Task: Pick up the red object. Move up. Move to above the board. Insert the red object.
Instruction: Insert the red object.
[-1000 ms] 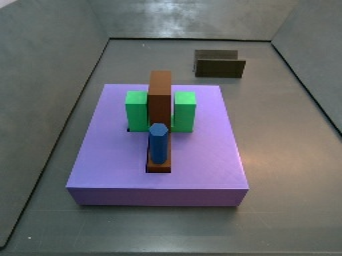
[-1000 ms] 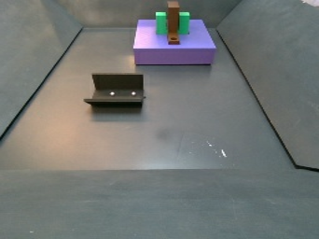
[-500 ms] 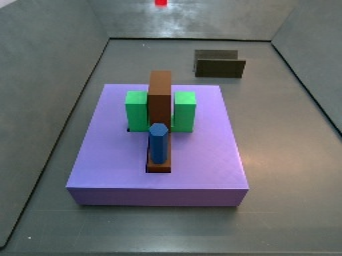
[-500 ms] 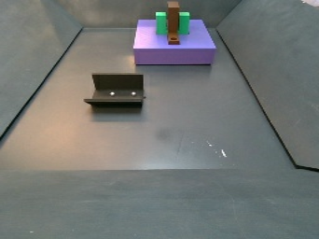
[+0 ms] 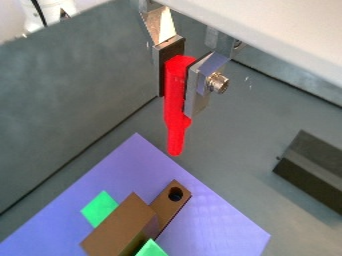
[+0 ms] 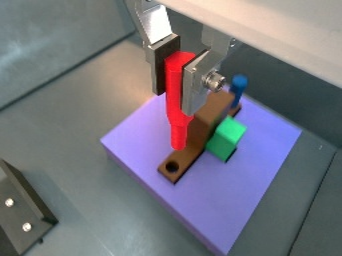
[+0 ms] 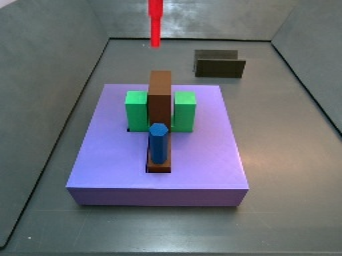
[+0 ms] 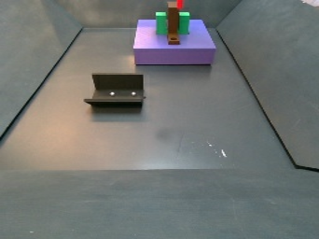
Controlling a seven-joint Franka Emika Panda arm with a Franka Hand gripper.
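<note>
The purple board (image 6: 160,165) was the largest thing in sight, a flat block on the grey floor, filling the lower half of a side view (image 7: 158,150) and sitting small at the top centre of another (image 8: 174,49). On it lay a brown bar (image 6: 201,140) with a round hole (image 6: 175,167) at its near end, green blocks (image 7: 138,108) on either side, and a blue peg (image 7: 158,142) standing upright at one end. The dark fixture (image 8: 116,91) stood well apart on the floor, at left centre of that side view.

The gripper (image 5: 179,70) hung above the board, its silver fingers (image 5: 207,78) closed on the upper part of the red object (image 5: 175,105). The red object was a thin, bright red peg held upright, its long axis vertical, its tapered lower end pointing down and free of the board. In a side view it showed at the top edge (image 7: 155,22), high over the far end of the brown bar.

In both wrist views the peg's tip appeared close to the hole but above it, with clear air between. The coming move seemed to turn on that alignment: the hole lay below the gripper, and whether the tip was exactly over it could not be told.
</note>
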